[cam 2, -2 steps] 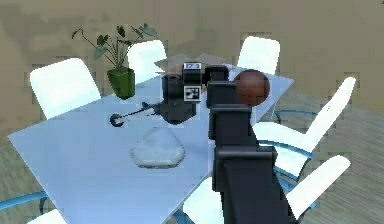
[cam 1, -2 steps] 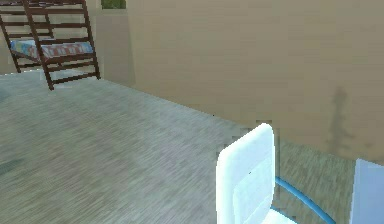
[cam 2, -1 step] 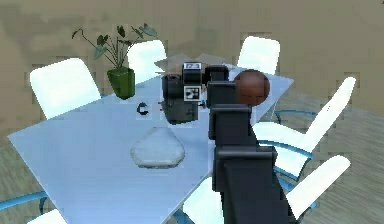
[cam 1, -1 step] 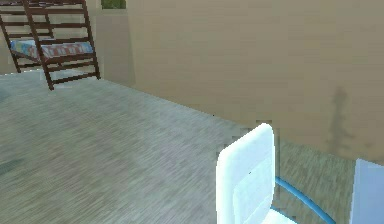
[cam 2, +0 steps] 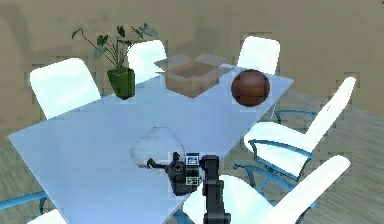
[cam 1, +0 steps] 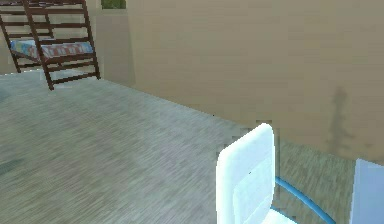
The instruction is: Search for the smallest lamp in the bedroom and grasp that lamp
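The step in hand is the search; the grasp is not yet begun. The forward view looks over grey carpet [cam 1: 100,140] toward a plain beige wall, with a dark wooden bunk bed [cam 1: 50,45] in the upper left of the frame and a white chair [cam 1: 248,180] at the lower middle.

In the arm side view a pale worktop [cam 2: 90,150] fills the middle of the frame, ringed by white chairs [cam 2: 65,85]. On it stand a leafy plant in a green pot [cam 2: 120,62] at the upper left, an opened cardboard box [cam 2: 192,74] at the upper middle and a reddish-brown ball [cam 2: 251,88] just right of the box. A clear glassy thing [cam 2: 155,148] lies on the worktop low in the frame.

The arm [cam 2: 215,200] rises from the bottom edge, and the claw [cam 2: 172,172] sits right by that glassy thing. I cannot tell how the claw's fingers stand, nor whether it holds anything, since the glassy thing lies on the surface at its far end.

Where the lamp stands cannot be told from here. None of the things on the worktop has a lamp's shape, and this looks like a dining corner. The bunk bed suggests the sleeping area lies toward the forward view's upper left.

The next move likely calls for driving the base that way, steering past the chair, and checking bedside surfaces for lamps to compare.
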